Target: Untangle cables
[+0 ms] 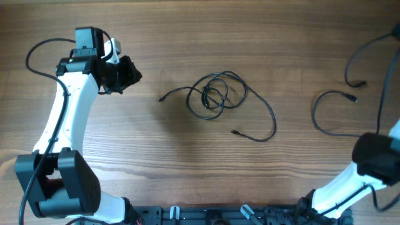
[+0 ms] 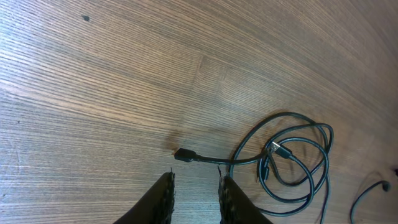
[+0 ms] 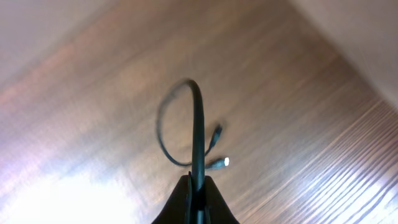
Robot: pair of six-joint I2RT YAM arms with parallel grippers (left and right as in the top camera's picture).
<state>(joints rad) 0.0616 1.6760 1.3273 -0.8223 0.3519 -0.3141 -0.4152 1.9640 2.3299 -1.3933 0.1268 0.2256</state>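
Note:
A tangle of thin black cables [image 1: 215, 94] lies coiled at the table's middle. One plug end [image 1: 161, 99] trails left and another tail [image 1: 236, 132] runs to the front right. My left gripper [image 1: 129, 75] hovers left of the tangle. In the left wrist view it [image 2: 196, 183] is open with nothing between its fingers [image 2: 165, 196], just short of the black plug end [image 2: 183, 154] and left of the coils [image 2: 295, 158]. My right gripper [image 3: 198, 182] is shut on a separate black cable [image 3: 198, 118], which loops beyond it near a silver plug [image 3: 219, 163].
At the right side of the table are the plug ends [image 1: 354, 99] of the cable my right gripper holds. The right arm [image 1: 375, 156] stands at the front right corner. Thicker arm wiring [image 1: 37, 53] arcs at the far left.

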